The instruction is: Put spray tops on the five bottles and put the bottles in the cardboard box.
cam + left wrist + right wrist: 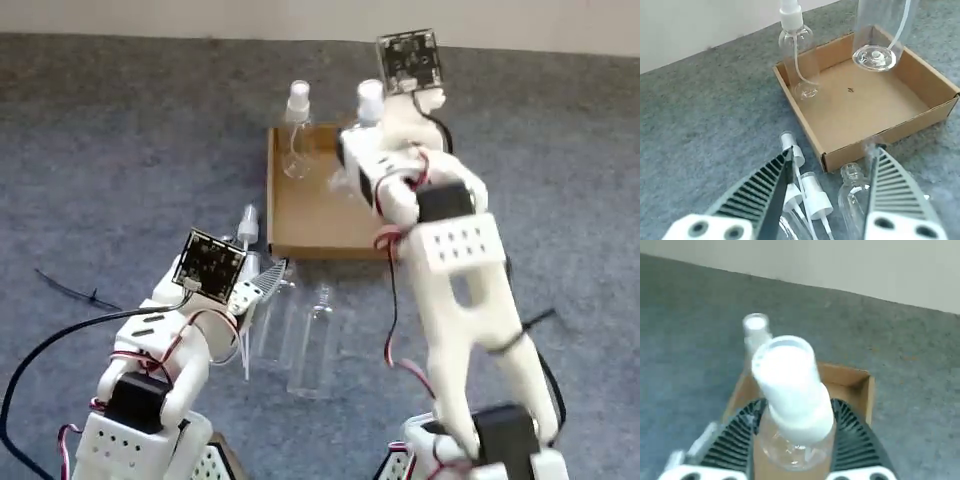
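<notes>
The cardboard box (pixel 318 236) (pixel 936 110) lies open in the middle of the carpet. One capped bottle (pixel 297 135) (pixel 798 56) stands in its far left corner. My right gripper (pixel 365 160) (pixel 797 412) is shut on a second clear bottle with a white spray top (pixel 370 98) (pixel 790 385), held upright over the box's far side (pixel 880 35). My left gripper (pixel 268 282) (pixel 831 151) hangs open just outside the box's near wall. Below it lie loose spray tops (pixel 816 200) and an uncapped bottle (pixel 854 192). Two clear bottles (pixel 315 340) lie on the carpet there.
A spray top (pixel 247 226) lies beside the box's left wall. A black zip tie (pixel 70 290) rests on the carpet far left. Grey carpet (pixel 120 150) spreads around the box, with a pale wall at the back.
</notes>
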Controlling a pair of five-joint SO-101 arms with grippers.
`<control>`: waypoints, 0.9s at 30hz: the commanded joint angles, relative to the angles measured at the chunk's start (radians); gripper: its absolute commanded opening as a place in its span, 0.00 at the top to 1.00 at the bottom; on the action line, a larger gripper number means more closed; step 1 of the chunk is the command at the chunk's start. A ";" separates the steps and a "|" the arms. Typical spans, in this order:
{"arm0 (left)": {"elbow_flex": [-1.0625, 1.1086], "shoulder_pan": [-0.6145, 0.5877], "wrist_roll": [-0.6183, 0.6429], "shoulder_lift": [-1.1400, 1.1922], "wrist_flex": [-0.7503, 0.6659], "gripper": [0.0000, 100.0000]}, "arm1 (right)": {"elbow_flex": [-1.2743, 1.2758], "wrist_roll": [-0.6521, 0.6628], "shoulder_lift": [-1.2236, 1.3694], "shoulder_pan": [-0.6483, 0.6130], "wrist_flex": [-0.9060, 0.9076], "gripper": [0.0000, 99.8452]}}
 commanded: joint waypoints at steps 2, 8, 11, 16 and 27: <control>0.015 -0.036 -0.008 -0.013 -0.028 0.77 | -0.094 0.012 0.194 0.050 -0.242 1.00; 0.051 -0.068 -0.008 -0.012 -0.068 0.77 | -0.159 0.020 0.414 0.050 -0.412 1.00; 0.053 -0.068 -0.008 -0.012 -0.071 0.77 | -0.223 0.020 0.513 0.053 -0.424 1.00; 0.053 -0.068 -0.008 -0.012 -0.071 0.77 | -0.334 0.020 0.621 0.062 -0.423 1.00; 0.051 -0.068 -0.008 -0.012 -0.071 0.77 | -0.374 0.166 0.661 0.054 -0.417 1.00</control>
